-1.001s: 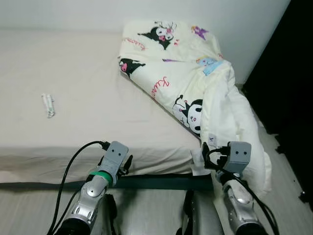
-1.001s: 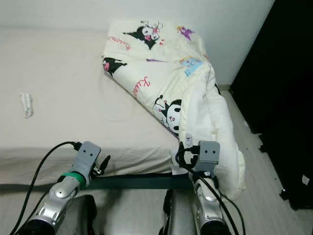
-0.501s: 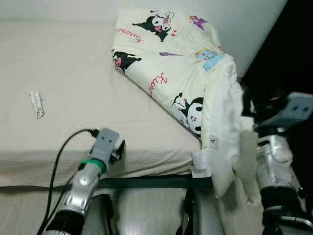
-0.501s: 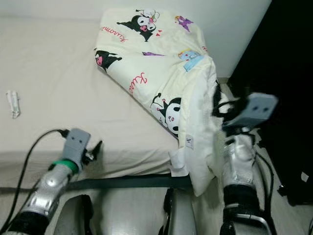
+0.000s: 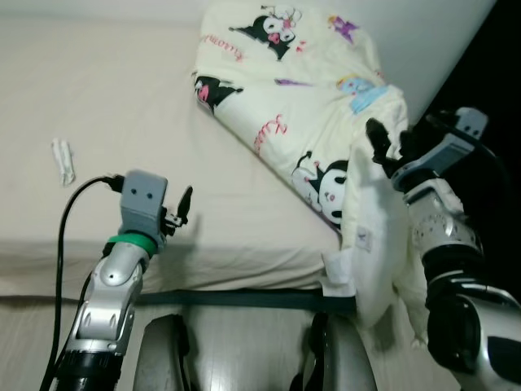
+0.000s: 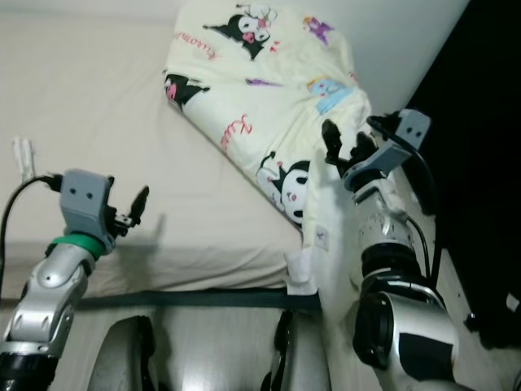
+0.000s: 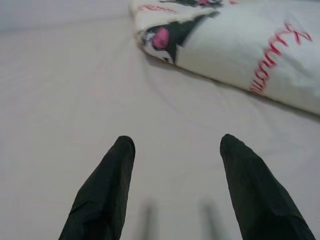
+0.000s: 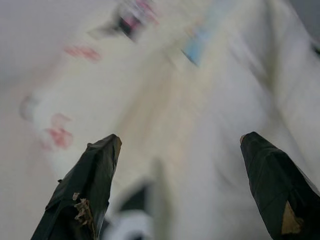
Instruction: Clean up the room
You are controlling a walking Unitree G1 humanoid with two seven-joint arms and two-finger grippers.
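A cream duvet (image 5: 309, 106) printed with cartoon figures lies folded on the right part of the bed and hangs over its right side. My right gripper (image 5: 391, 138) is raised beside that hanging edge, open, with nothing between its fingers. The right wrist view is blurred and shows the duvet (image 8: 200, 100) close ahead of the spread fingers (image 8: 90, 180). My left gripper (image 5: 179, 210) hovers open over the beige sheet (image 5: 122, 98) near the bed's front edge. In the left wrist view the duvet (image 7: 240, 45) lies further ahead. A small white object (image 5: 62, 160) rests on the sheet at the left.
A dark bed-frame rail (image 5: 244, 299) runs below the mattress in front of my legs. A white wall (image 5: 423, 49) stands behind the bed. A dark area (image 5: 496, 81) borders the bed's right side. Pale floor (image 5: 244, 350) shows below.
Both arms have risen. The right gripper went from low at the bed's corner up to the duvet's hanging edge. The left gripper lifted over the sheet. The camera has shifted a little.
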